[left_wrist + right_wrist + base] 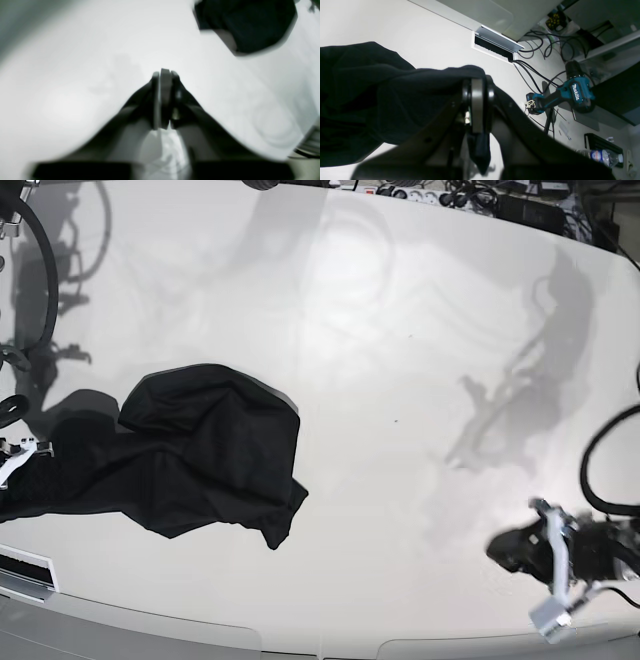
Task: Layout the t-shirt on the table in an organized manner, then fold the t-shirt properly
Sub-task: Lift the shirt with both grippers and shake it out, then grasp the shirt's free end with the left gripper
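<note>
The black t-shirt (200,450) lies crumpled on the left part of the white table (400,330), one part stretched toward the left edge. In the right wrist view my right gripper (477,81) is shut on a fold of the t-shirt (370,100), which drapes over its fingertips. In the base view that gripper (18,450) sits at the far left edge. My left gripper (163,73) is shut and empty above bare table (75,87), with the t-shirt (247,25) far off at the upper right. It shows low at the right in the base view (515,548).
In the right wrist view a teal cordless drill (560,96), black cables (532,72), a cable slot (495,47) and a water bottle (600,155) lie beyond the table's edge. Cables and a power strip (470,198) lie along the table's far edge.
</note>
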`<action>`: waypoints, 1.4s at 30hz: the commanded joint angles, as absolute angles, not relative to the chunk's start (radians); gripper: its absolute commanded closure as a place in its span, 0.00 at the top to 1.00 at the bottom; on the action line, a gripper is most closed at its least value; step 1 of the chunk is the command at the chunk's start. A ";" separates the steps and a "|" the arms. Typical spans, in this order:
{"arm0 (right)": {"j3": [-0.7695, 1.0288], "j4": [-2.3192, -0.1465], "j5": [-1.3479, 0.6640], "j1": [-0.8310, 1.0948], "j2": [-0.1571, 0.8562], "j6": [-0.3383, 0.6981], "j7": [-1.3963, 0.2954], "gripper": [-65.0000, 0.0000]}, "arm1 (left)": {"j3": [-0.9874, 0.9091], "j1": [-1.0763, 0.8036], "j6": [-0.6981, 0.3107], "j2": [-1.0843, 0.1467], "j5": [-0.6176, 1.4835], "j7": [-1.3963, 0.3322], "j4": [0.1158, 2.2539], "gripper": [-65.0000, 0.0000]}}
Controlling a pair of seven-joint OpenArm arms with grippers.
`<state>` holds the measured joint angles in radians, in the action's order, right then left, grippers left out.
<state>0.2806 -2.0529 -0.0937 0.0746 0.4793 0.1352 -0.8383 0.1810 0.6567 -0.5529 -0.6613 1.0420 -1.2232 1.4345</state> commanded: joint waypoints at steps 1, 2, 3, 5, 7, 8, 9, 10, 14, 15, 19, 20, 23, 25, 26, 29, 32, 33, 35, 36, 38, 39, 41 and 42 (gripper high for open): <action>0.289 -2.068 -0.083 0.058 0.499 0.129 -0.811 0.00 | 0.169 0.654 -0.545 -0.663 1.061 -1.206 1.437 0.41; 0.289 -2.068 -0.083 0.058 0.499 0.129 -0.811 0.00 | 0.169 0.618 -0.540 -0.648 1.061 -1.205 1.433 0.56; 0.289 -2.068 -0.083 0.058 0.499 0.129 -0.811 0.00 | 0.168 0.582 -0.537 -0.629 1.061 -1.205 1.433 0.66; 0.289 -2.068 -0.083 0.058 0.499 0.129 -0.811 0.00 | 0.169 0.514 -0.537 -0.585 1.060 -1.206 1.433 0.74; 0.289 -2.068 -0.088 0.058 0.499 0.129 -0.810 0.00 | 0.169 0.453 -0.543 -0.532 1.057 -1.204 1.433 0.74; 0.289 -2.068 -0.098 0.058 0.499 0.129 -0.810 0.00 | 0.169 0.427 -0.550 -0.503 1.053 -1.199 1.433 0.74; 0.289 -2.068 -0.107 0.058 0.499 0.129 -0.811 0.00 | 0.169 0.403 -0.551 -0.474 1.039 -1.187 1.433 0.74; 0.289 -2.068 -0.113 0.058 0.499 0.131 -0.810 0.00 | 0.169 0.382 -0.554 -0.445 1.019 -1.172 1.433 0.74; 0.289 -2.068 -0.125 0.057 0.499 0.152 -0.807 0.00 | 0.169 0.315 -0.552 -0.334 0.855 -1.059 1.433 0.74; 0.289 -2.068 -0.127 0.057 0.499 0.155 -0.807 0.00 | 0.169 0.302 -0.552 -0.308 0.810 -1.031 1.433 0.74; 0.289 -2.068 -0.127 0.057 0.499 0.155 -0.807 0.00 | 0.169 0.271 -0.531 -0.217 0.669 -0.966 1.429 0.74; 0.289 -2.068 -0.127 0.057 0.499 0.155 -0.807 0.00 | 0.169 0.270 -0.517 -0.199 0.639 -0.949 1.422 0.74; 0.289 -2.068 -0.127 0.057 0.499 0.154 -0.807 0.00 | 0.169 0.272 -0.500 -0.159 0.563 -0.872 1.369 0.74; 0.289 -2.068 -0.127 0.057 0.499 0.154 -0.807 0.00 | 0.169 0.281 -0.500 -0.133 0.530 -0.828 1.314 0.74; 0.289 -2.068 -0.127 0.057 0.499 0.154 -0.807 0.00 | 0.169 0.289 -0.500 -0.123 0.520 -0.810 1.283 0.74; 0.289 -2.068 -0.127 0.056 0.499 0.154 -0.807 0.00 | 0.169 0.321 -0.500 -0.094 0.505 -0.767 1.189 0.74; 0.289 -2.068 -0.127 0.056 0.499 0.154 -0.807 0.00 | 0.169 0.343 -0.505 -0.065 0.504 -0.722 1.112 0.74; 0.289 -2.068 -0.127 0.056 0.499 0.154 -0.807 0.00 | 0.169 0.347 -0.517 -0.056 0.503 -0.706 1.090 0.74; 0.289 -2.068 -0.128 0.056 0.499 0.154 -0.807 0.00 | 0.169 0.350 -0.531 -0.035 0.474 -0.670 1.054 0.74; 0.289 -2.068 -0.127 0.056 0.499 0.154 -0.807 0.00 | 0.170 0.350 -0.530 -0.027 0.453 -0.653 1.040 0.74; 0.289 -2.068 -0.128 0.056 0.499 0.154 -0.807 0.00 | 0.170 0.350 -0.530 -0.009 0.430 -0.625 1.011 0.74; 0.289 -2.068 -0.127 0.056 0.499 0.154 -0.807 0.00 | 0.170 0.350 -0.530 -0.001 0.421 -0.612 0.999 0.74; 0.289 -2.068 -0.128 0.056 0.499 0.154 -0.807 0.00 | 0.170 0.350 -0.530 0.010 0.418 -0.593 0.983 0.74; 0.289 -2.068 -0.128 0.056 0.499 0.154 -0.807 0.00 | 0.170 0.350 -0.530 0.016 0.416 -0.582 0.979 0.74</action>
